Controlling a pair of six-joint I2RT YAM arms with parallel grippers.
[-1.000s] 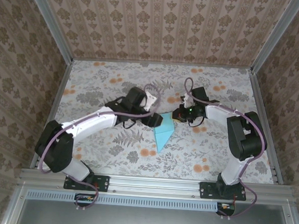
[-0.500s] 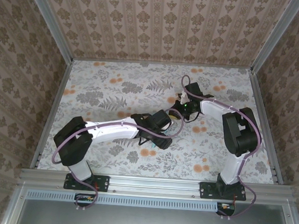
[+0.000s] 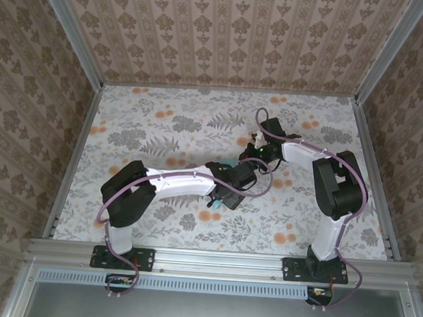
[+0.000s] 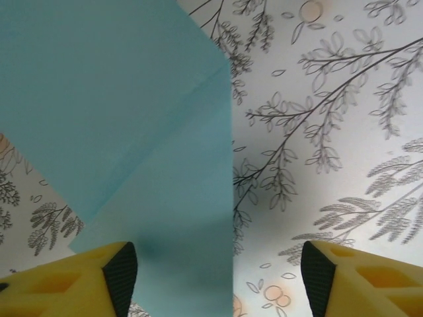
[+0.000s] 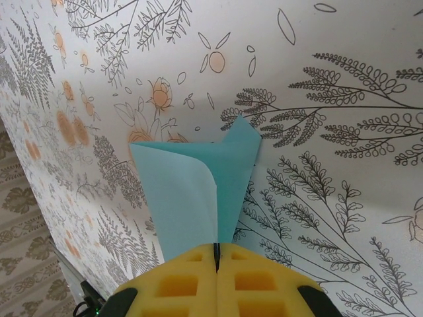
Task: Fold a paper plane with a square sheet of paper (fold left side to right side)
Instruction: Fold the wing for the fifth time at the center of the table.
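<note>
Seen from above, two white robot arms meet over the middle of a floral tabletop [image 3: 163, 119]. The left arm reaches across to the centre, and the right arm bends in from the far right side. The blue paper [image 5: 188, 191] lies near the table's centre and is largely covered by the wrists in the overhead view.

From the right wrist camera, the right gripper [image 5: 217, 261] has its yellow pads pressed together, pinching one end of the paper. Beyond the pads the paper spreads out to a point, and one flap curls up off the table.

From the left wrist camera, the left gripper [image 4: 215, 277] is released, its yellow fingers [image 4: 73, 284] spread wide. The paper is plain and matte, with straight creases. Its straight right edge runs between the fingers. The left fingertip sits over the paper's lower part; whether it touches cannot be told.
</note>
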